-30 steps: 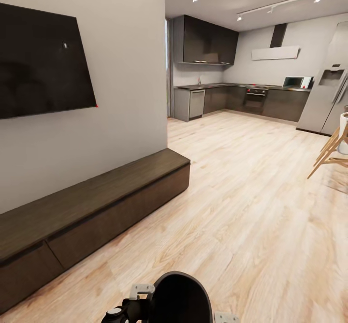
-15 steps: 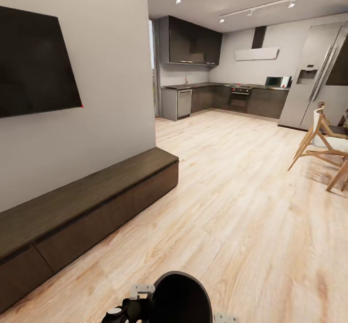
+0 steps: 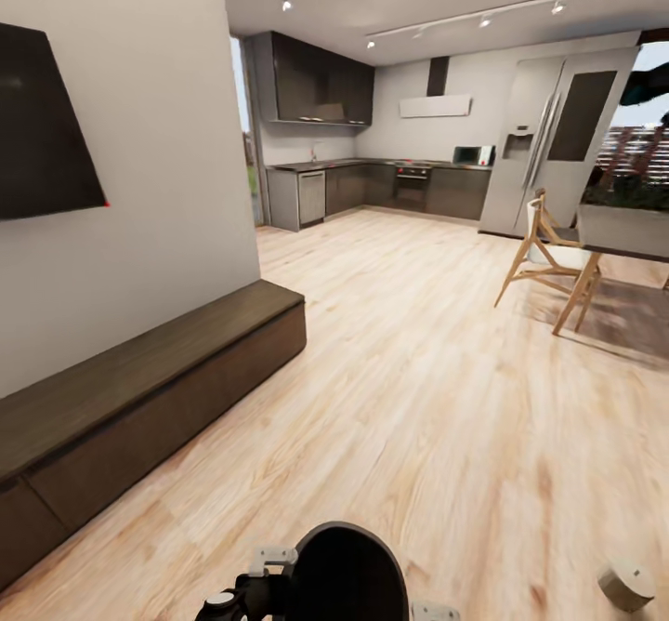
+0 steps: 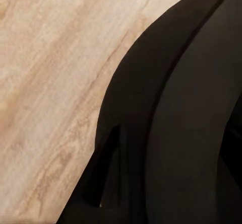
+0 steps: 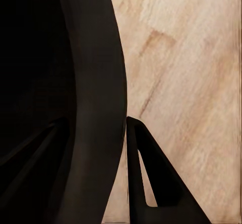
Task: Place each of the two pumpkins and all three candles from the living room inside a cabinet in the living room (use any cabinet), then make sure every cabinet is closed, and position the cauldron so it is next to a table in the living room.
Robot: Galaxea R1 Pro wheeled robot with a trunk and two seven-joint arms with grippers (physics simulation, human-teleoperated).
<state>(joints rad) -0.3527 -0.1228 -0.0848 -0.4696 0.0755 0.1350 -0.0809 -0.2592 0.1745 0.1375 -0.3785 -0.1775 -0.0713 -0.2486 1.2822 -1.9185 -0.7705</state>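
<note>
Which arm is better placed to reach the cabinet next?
Left. The cabinet lies along the wall on the robot's left, well apart from both arms. But the left gripper and the right gripper each appear clamped on the cauldron rim, so neither is free now.

A dark wall-mounted screen (image 3: 42, 128) hangs at left above light plank flooring (image 3: 418, 398) that runs back to a dark kitchen (image 3: 372, 189) with a steel fridge (image 3: 548, 138), while a wooden-legged chair (image 3: 548, 258) stands at right.
</note>
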